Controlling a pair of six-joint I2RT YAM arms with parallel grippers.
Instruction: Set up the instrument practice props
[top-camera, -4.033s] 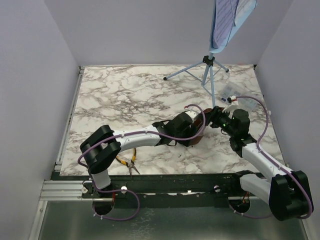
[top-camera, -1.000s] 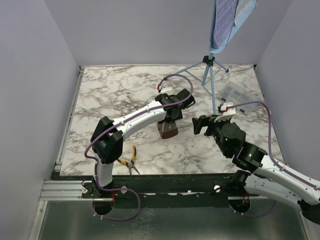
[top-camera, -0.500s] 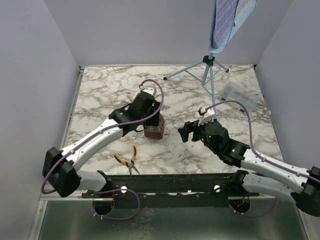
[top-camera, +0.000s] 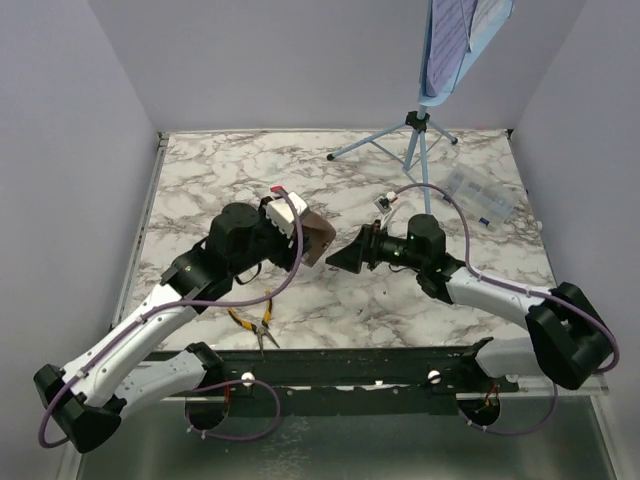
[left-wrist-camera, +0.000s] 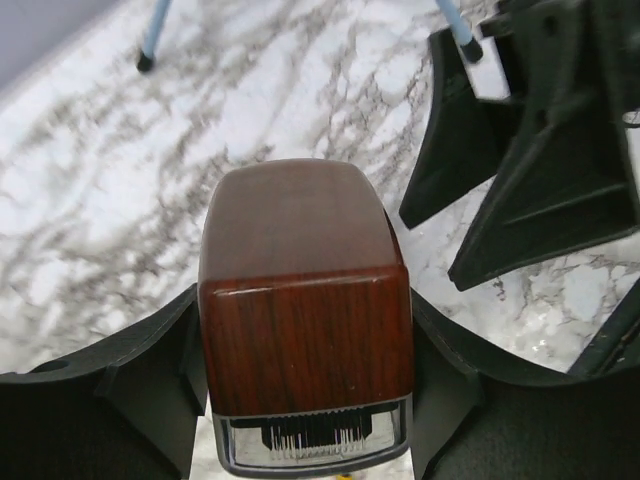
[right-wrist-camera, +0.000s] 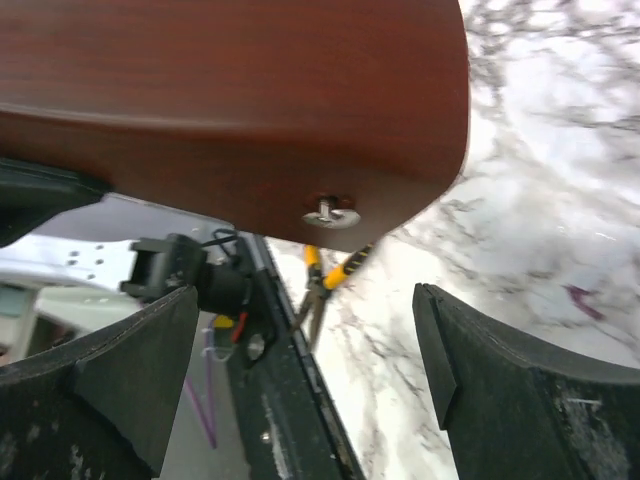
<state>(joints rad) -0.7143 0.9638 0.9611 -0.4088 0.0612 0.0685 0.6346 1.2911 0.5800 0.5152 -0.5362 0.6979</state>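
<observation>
The metronome (top-camera: 320, 236) is off the worktop (top-camera: 220, 180), clamped in the left end effector (top-camera: 305, 238) above the middle of the marble. It is not upright. Its long axis lies tipped over, in line with the left fingers (left-wrist-camera: 150, 390), and its free end points right, towards the right end effector (top-camera: 345, 258).

From the left wrist, the brown wood-grain body (left-wrist-camera: 305, 320) sits squarely between the two fingers. A silver plate with fine markings is at the end nearest the camera, and the rounded far end points away over the marble. Which end is the base cannot be told.

The right end effector holds nothing. Its fingers (right-wrist-camera: 500, 380) are spread wide and aimed left at the metronome, just beside its free end. From the right wrist, the metronome (right-wrist-camera: 250, 100) fills the top of the view above the open gap, with a small metal stud on its underside. Contact cannot be told.

The stand (top-camera: 415, 125) is upright at the far right of the worktop, its desk raised high with the sheet (top-camera: 450, 35) on it. A clear box (top-camera: 480, 195) lies near the stand's feet, beyond the right arm. Yellow-handled pliers (top-camera: 255, 325) lie at the near edge, under the left arm.
</observation>
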